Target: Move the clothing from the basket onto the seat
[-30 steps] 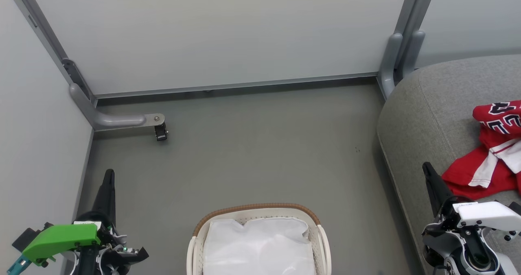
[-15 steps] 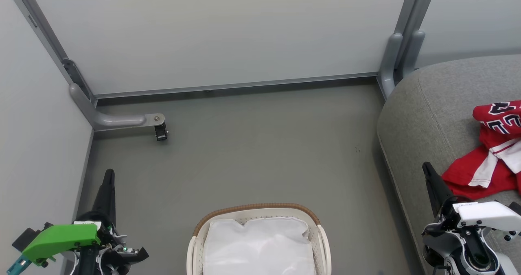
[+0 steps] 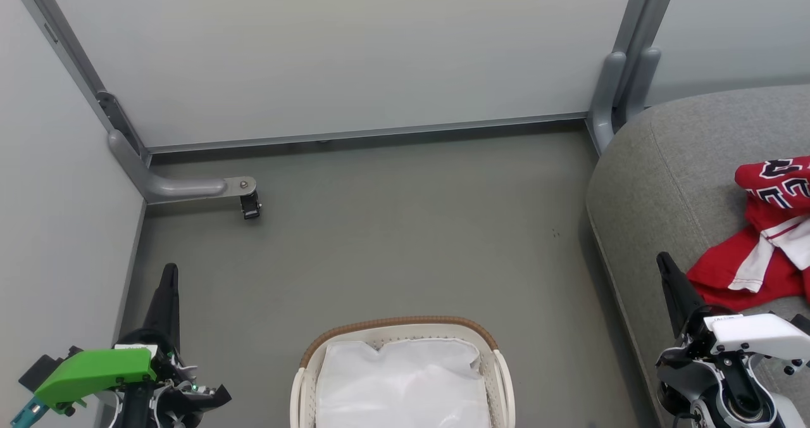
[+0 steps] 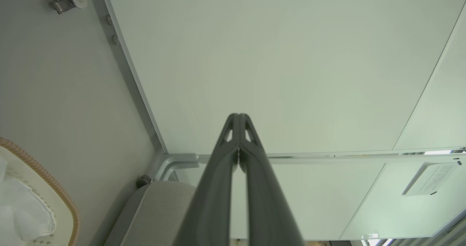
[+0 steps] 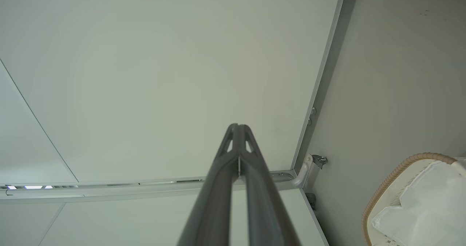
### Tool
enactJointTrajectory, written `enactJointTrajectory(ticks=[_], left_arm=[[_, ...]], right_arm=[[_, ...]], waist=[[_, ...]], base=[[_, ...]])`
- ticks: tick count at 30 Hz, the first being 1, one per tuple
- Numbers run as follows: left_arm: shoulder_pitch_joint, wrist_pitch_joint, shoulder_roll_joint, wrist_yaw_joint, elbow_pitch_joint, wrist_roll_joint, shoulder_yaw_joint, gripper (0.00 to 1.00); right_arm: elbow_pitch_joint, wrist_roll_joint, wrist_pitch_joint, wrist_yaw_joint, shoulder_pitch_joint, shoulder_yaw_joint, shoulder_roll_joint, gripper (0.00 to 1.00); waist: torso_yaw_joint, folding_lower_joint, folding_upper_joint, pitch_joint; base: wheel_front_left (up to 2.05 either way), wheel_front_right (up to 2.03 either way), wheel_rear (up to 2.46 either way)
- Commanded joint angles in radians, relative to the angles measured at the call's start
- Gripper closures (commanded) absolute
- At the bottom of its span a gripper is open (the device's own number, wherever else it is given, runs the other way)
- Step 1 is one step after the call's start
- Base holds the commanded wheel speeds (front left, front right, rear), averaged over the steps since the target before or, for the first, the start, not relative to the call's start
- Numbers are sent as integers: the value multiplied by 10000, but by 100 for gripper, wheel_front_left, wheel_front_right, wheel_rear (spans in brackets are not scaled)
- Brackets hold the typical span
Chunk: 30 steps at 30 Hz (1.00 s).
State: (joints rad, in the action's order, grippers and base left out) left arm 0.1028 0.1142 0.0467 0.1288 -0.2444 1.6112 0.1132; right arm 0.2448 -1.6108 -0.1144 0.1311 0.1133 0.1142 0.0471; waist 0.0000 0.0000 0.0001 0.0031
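Red jersey [image 3: 769, 225] is piled on the grey seat [image 3: 664, 181], my left gripper [image 3: 169, 273] and right gripper [image 3: 663, 260] are both pinched together empty, so my worry's dipping into the basket [image 3: 398, 325] and snagging its white lining [image 3: 405, 377].

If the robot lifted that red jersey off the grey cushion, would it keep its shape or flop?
Probably flop: the clothing lies crumpled in soft folds on the seat, so it would likely drape. It looks thin, so probably light. Pushed, it might bunch rather than slide.
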Motion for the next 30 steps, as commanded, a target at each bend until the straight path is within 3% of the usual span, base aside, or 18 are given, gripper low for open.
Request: enactJointTrajectory(ticks=[1, 30], left_arm=[[105, 35, 66, 36, 15, 34, 25, 100], [105, 34, 66, 36, 15, 34, 24, 100]], right_arm=[[-33, -42, -29, -7, -108, 19, 59, 100], [-33, -42, -29, -7, -109, 18, 59, 100]], waist=[[0, 0, -1, 0], [0, 0, -1, 0]], base=[[0, 0, 0], [0, 0, 0]])
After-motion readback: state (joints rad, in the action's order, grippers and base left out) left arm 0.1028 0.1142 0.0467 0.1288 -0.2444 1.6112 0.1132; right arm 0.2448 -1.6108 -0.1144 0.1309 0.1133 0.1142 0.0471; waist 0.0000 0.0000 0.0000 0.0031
